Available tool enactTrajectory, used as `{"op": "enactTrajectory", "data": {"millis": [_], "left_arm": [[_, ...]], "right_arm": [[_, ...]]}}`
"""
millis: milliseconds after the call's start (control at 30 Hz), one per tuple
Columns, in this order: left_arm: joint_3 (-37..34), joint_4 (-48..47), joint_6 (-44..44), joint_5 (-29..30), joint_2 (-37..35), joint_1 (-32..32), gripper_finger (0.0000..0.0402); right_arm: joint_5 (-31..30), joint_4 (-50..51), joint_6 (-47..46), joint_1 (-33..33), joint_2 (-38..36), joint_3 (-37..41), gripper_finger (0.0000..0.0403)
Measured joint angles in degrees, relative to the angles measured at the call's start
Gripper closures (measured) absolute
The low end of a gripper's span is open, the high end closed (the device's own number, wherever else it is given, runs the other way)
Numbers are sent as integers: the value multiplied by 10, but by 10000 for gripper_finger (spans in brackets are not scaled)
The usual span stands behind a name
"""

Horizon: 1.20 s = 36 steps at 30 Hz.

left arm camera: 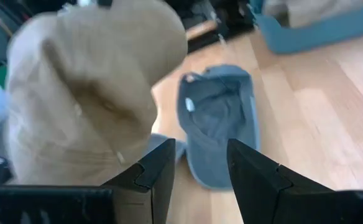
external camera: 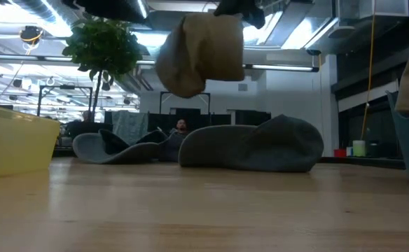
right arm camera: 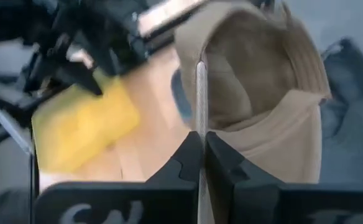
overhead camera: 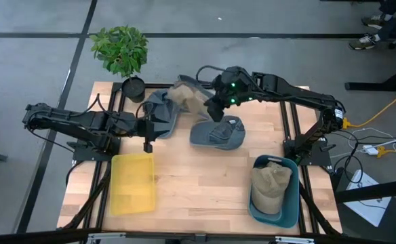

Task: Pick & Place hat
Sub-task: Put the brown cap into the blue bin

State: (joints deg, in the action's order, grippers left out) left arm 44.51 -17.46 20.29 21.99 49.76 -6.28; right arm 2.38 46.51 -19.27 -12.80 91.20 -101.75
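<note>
A tan hat point(overhead camera: 186, 95) hangs from my right gripper point(overhead camera: 215, 105), which is shut on it over the table's far middle. In the low view the tan hat point(external camera: 201, 52) is well above the wood. In the right wrist view its hollow inside point(right arm camera: 256, 68) faces the camera. A grey-blue hat point(overhead camera: 218, 133) lies on the table just below it, and another grey hat point(overhead camera: 161, 112) lies to its left. My left gripper point(overhead camera: 148, 139) is open and holds nothing, near the yellow bin's far end. Its wrist view shows both fingers apart point(left arm camera: 197, 168). My right gripper pinches a thin edge of the tan hat's rim point(right arm camera: 200, 93) between its two shut fingers. The edge runs along the fingers. The hat is lifted clear of the table, and its crown point(external camera: 190, 70) sags below the hold.
A yellow bin point(overhead camera: 131, 181) sits at the near left. A blue bin point(overhead camera: 289, 203) at the near right holds another tan hat point(overhead camera: 271, 184). A potted plant point(overhead camera: 120, 51) stands at the far left corner. Bare wood point(overhead camera: 198, 190) lies between the bins.
</note>
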Motion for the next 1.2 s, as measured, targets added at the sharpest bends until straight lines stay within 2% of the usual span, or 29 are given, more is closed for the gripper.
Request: {"op": "enactTrajectory", "data": {"millis": [200,333,433,533,833,1033,1200], "left_arm": [[0,35,-1,63,0,0,261],[0,63,-30,148,0,0,261],[0,68,-37,221,0,0,261],[0,70,-39,262,0,0,261],[0,68,-22,257,11,0,248],[0,74,18,239,28,6,203],[0,96,20,240,29,33,161]], "right_arm": [[67,-75,0,1,0,0,389],[115,-98,0,1,0,0,389],[122,-98,3,4,0,0,389],[122,-98,14,4,-1,0,389],[138,-112,33,4,-1,0,389],[161,-137,34,4,-1,0,389],[206,-137,32,7,-1,0,389]]}}
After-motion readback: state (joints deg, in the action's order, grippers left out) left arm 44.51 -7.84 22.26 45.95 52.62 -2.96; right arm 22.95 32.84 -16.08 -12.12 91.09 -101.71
